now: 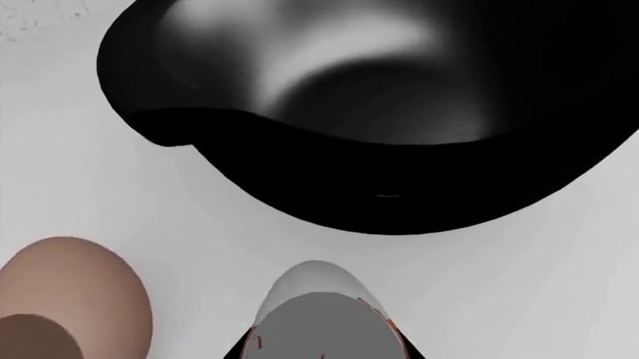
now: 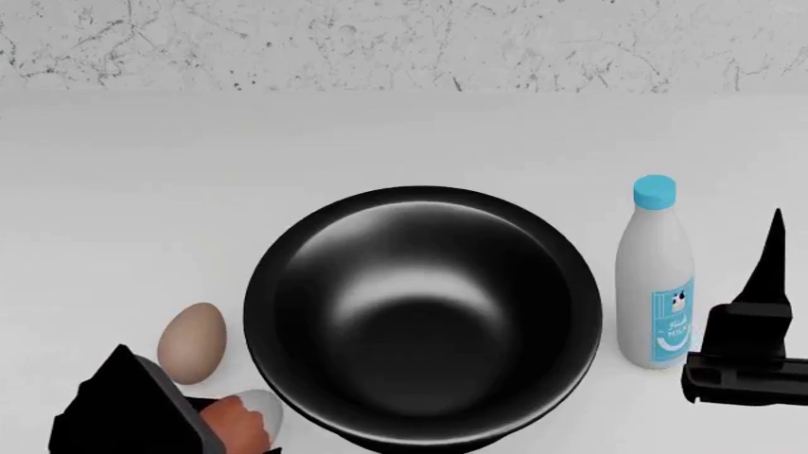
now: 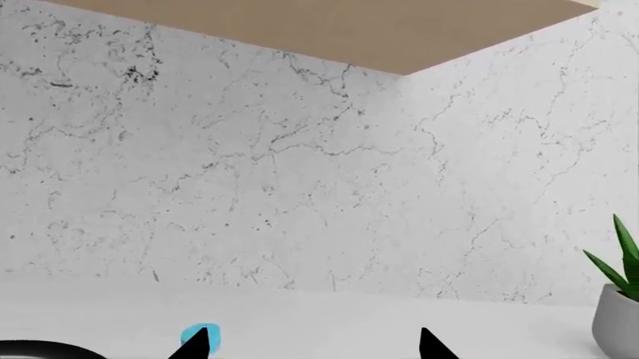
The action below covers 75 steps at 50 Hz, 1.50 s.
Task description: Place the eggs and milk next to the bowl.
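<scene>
Countertop (image 2: pixel 127 170), white, runs back to a marble-veined wall (image 2: pixel 404 43). Black bowl (image 2: pixel 423 317) sits near the front edge, mid-counter. Milk bottle (image 2: pixel 657 284) stands upright just right of the bowl, apart from it. Right gripper (image 2: pixel 758 312) waits beside the bottle, prongs spread and holding nothing. Tan egg (image 2: pixel 193 342) lies just left of the bowl. Left gripper (image 2: pixel 189 421) is clamped around the reddish-brown egg (image 2: pixel 237 423) by the bowl's front left.

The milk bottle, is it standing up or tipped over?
Upright: the milk bottle stands on its base beside the bowl, blue cap on top.
</scene>
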Tool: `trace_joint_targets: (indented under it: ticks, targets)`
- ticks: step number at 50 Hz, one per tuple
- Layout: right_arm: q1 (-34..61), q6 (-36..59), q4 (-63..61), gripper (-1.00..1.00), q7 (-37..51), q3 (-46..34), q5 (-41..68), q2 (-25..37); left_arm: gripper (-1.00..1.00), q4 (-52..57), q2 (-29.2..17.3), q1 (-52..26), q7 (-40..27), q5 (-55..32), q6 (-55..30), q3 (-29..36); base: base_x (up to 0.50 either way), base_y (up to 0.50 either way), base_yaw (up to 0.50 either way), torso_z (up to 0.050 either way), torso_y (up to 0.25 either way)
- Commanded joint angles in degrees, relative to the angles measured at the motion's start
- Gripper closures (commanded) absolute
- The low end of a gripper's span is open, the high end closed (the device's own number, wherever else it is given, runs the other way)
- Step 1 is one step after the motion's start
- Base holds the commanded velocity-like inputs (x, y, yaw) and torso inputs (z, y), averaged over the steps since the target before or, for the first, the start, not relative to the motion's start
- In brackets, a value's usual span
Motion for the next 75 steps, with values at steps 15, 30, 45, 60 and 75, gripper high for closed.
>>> trace_joint_targets:
  ticks: [15, 30, 45, 60, 75]
  targets:
    - [0.3, -0.5, 0.3, -1.0, -1.2, 0.8, -0.7, -0.9, 1.0, -2.6, 1.2, 0.3, 1.4, 0.2, 2.0, -0.4, 0.0, 0.0, 0.0, 0.0, 0.0]
    - [-0.3, -1.3, 0.6, -1.0, -1.6, 0.6, -1.3, -1.1, -1.0, -2.2, 0.8, -0.2, 1.5, 0.0, 1.4, 0.0, 0.0, 0.0, 0.0, 0.0, 0.0]
    - [-1.1, -1.6, 0.3, -1.0, -1.5, 1.0, -1.3, -1.1, -1.0, 0.8, -0.3, 0.1, 0.6, -1.7, 0.3, -1.1, 0.0, 0.0, 0.0, 0.0, 0.0]
    - [-0.7, -1.5, 0.3, -1.0, -1.2, 0.4, -1.0, -0.9, -1.0, 3.9, -2.0, -0.2, -0.6, -3.5, -0.5, -3.5, 0.0, 0.0, 0.0, 0.0, 0.0]
    - [-1.1, -1.7, 0.0, -1.0, -1.0, 0.8, -0.8, -0.8, -1.0, 8.8, -3.7, -0.2, -2.8, -7.2, -2.3, -7.1, 0.0, 0.0, 0.0, 0.0, 0.0]
